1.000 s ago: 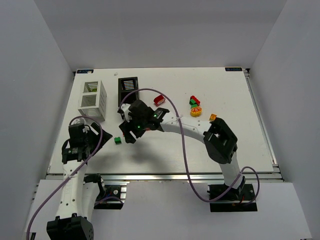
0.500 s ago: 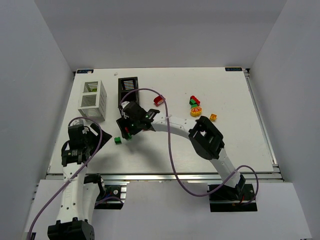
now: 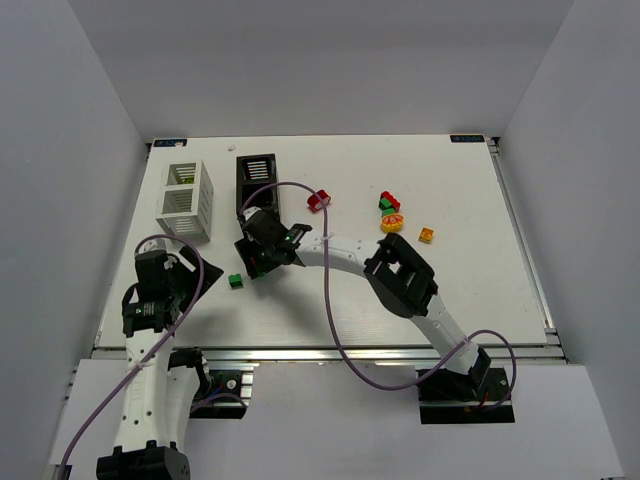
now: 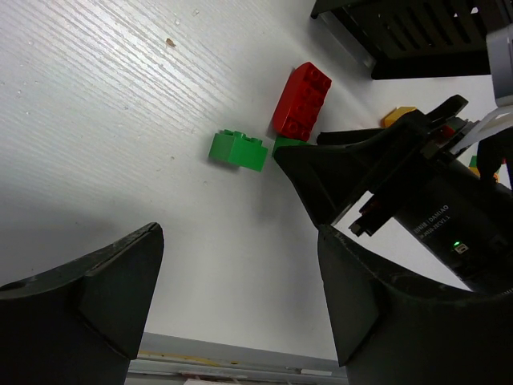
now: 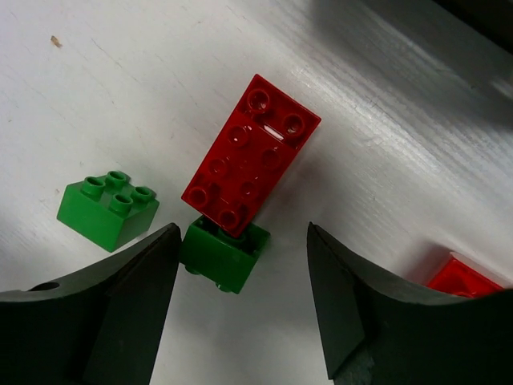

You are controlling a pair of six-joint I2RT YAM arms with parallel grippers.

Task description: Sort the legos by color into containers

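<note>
The right wrist view shows a long red lego point(image 5: 250, 152) resting with one end on a dark green lego point(image 5: 224, 253), and a second green lego point(image 5: 108, 210) to their left. My right gripper point(image 5: 242, 234) hangs open just above the stacked pair, touching neither. A further red piece point(image 5: 465, 277) shows at the lower right. From above, the right gripper point(image 3: 256, 258) is in front of the black container point(image 3: 256, 178), with the white container point(image 3: 185, 200) to its left. My left gripper point(image 4: 239, 241) is open and holds nothing, facing the green lego point(image 4: 237, 150) and red lego point(image 4: 301, 100).
More legos lie to the right: a red one point(image 3: 319, 200), a red-and-green cluster point(image 3: 388, 203), a round yellow piece point(image 3: 391, 224) and an orange brick point(image 3: 427, 235). A purple cable point(image 3: 330, 300) loops over the right arm. The left gripper point(image 3: 178, 268) is near the left table edge.
The right arm has swung left and toward the black container, bringing its gripper down over the red and green legos. The left arm has barely moved.
</note>
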